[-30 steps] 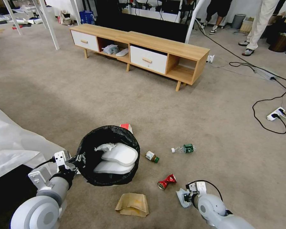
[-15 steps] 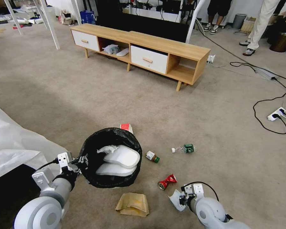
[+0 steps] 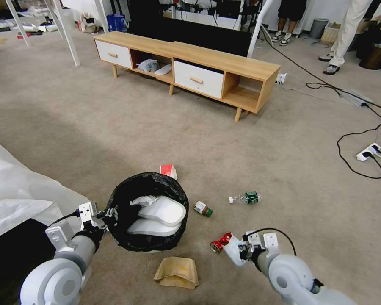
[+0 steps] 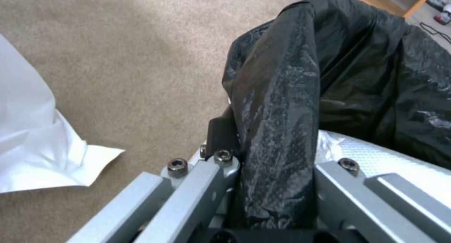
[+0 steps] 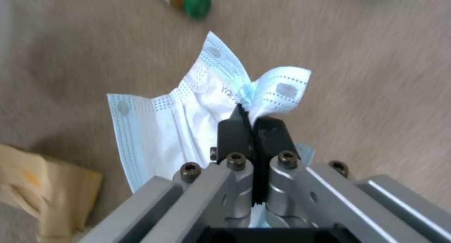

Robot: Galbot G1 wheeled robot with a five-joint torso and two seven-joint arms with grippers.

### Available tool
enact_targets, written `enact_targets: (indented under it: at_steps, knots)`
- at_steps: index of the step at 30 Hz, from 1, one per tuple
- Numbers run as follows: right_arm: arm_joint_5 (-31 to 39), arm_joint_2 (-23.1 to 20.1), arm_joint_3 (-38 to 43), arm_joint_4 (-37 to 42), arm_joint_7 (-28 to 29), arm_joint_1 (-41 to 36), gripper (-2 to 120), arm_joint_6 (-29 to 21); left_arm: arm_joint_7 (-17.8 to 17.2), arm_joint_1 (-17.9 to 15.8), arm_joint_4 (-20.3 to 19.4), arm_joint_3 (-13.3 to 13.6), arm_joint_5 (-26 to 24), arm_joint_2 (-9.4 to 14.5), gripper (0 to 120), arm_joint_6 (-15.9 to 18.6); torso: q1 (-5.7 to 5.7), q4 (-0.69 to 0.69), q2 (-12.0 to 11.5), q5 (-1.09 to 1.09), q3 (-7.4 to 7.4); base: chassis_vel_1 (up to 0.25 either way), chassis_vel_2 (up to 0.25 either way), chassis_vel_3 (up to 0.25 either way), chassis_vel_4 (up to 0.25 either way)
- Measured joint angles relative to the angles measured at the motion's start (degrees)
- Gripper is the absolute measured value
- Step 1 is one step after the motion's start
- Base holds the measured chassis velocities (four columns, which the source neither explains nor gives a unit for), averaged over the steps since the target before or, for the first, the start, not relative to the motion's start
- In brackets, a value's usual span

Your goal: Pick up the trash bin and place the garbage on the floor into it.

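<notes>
- While my left gripper (image 3: 108,214) clamps the rim of the trash bin (image 3: 150,210), I see the bin sitting low on the left of the head view, its mouth facing up and tipped a little toward the camera.
- Inside the black liner lie two white slipper-like pieces (image 3: 161,215) and a crumpled tissue (image 3: 142,199).
- From the left wrist camera I get what the head view hides: the folded black bag (image 4: 282,130) pinched between the fingers (image 4: 221,137), with a white sheet (image 4: 33,144) lying on the floor (image 4: 117,59).
- My right gripper (image 5: 253,121) is closed on a pale blue face mask (image 5: 197,105), which hangs above the carpet; the head view shows this mask (image 3: 233,254) just beside the crushed red can (image 3: 218,243).
- The can's long axis runs diagonally, one end toward the right gripper (image 3: 241,252).
- Near the bin, the small brown bottle with a green cap (image 3: 202,209) lies with its cap pointing right and toward me.
- Farther right, the clear bottle with a green label (image 3: 245,198) lies roughly crosswise, white cap to the left.
- The brown paper bag (image 3: 177,273) lies flat in front of the bin; the red-white packet (image 3: 169,171) sits just behind it.
- I cannot read any of the label text.
</notes>
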Motion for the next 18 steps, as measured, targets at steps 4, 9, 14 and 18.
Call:
enact_targets:
  at_steps: [4,9,14,18]
  knots:
    - [-0.14,-3.60,3.14,5.32,0.02,-0.73,0,0.12,-0.04,-0.09,0.38,0.44,-0.23,0.37,0,0.05,0.00,0.00,0.00,0.01,0.00,0.000,0.000,0.000,0.000]
    - [-0.19,-7.96,7.50,10.38,-0.92,-1.91,0,0.16,0.49,-0.09,0.99,1.18,-0.27,0.70,0,0.12,0.00,0.00,0.00,0.01,0.00,0.000,0.000,0.000,0.000]
    - [-0.21,-12.39,11.94,14.79,-3.20,-1.59,0,0.68,0.98,-0.28,1.26,2.14,-1.14,0.79,0,0.66,0.00,-0.01,0.00,0.03,0.00,0.000,0.000,0.000,0.000]
    - [-0.14,-14.81,14.29,17.38,-4.91,-0.21,0,1.13,1.07,-0.49,1.32,2.45,-1.85,0.89,0,0.91,0.00,0.00,0.00,0.02,0.00,0.000,0.000,0.000,0.000]
